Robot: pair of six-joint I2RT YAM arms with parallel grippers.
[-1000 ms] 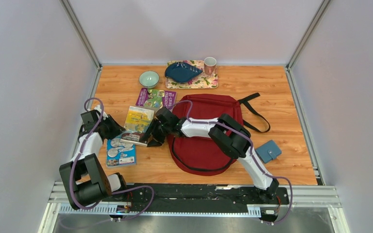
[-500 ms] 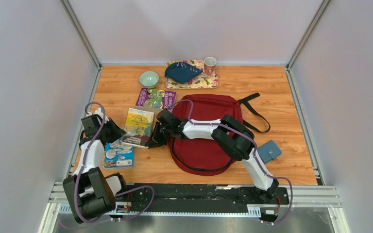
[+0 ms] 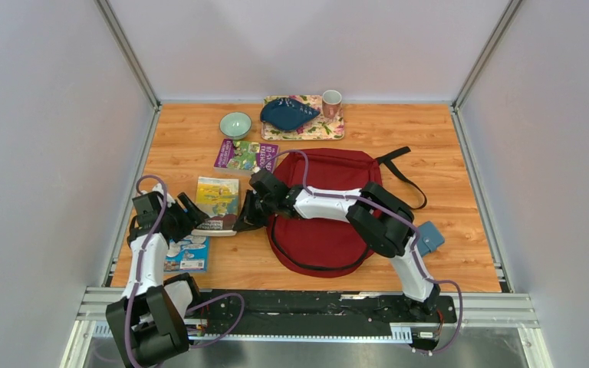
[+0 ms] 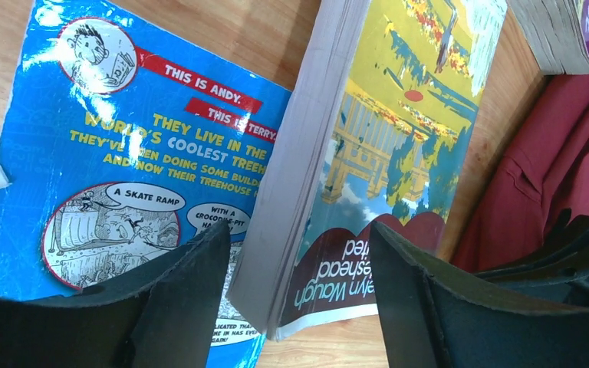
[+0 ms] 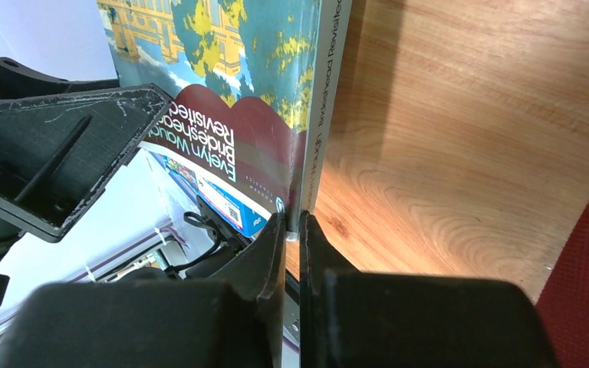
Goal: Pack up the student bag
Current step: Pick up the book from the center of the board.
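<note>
Top external view, nearest first: the left gripper [image 3: 192, 209] hangs low over the wooden table [image 3: 460, 161] at its left side, its fingers spread wide. The left wrist view shows the near end of a yellow paperback [image 4: 399, 115] lying in the gap between them – neither pad seems to press it. Just beside it on the left lies a blue comic-style book [image 3: 188, 253], flat, with the paperback's edge overlapping it. From the other side the right gripper [image 3: 245, 215] reaches across, fingers pressed nearly together and pinching the paperback's corner at the spine, as the right wrist view makes plain.

Right of the books, in the middle of the table, lies the student bag [image 3: 318, 238], flat – the right arm stretches over its top half, and its black straps trail to the right. A small blue wallet [image 3: 432, 236] sits near the bag's right edge.

Farther back are a purple book [image 3: 244, 155], a pale green bowl [image 3: 235, 123], and a floral tray [image 3: 330, 132] carrying a dark blue cap [image 3: 287, 113] and a cup [image 3: 331, 100].
</note>
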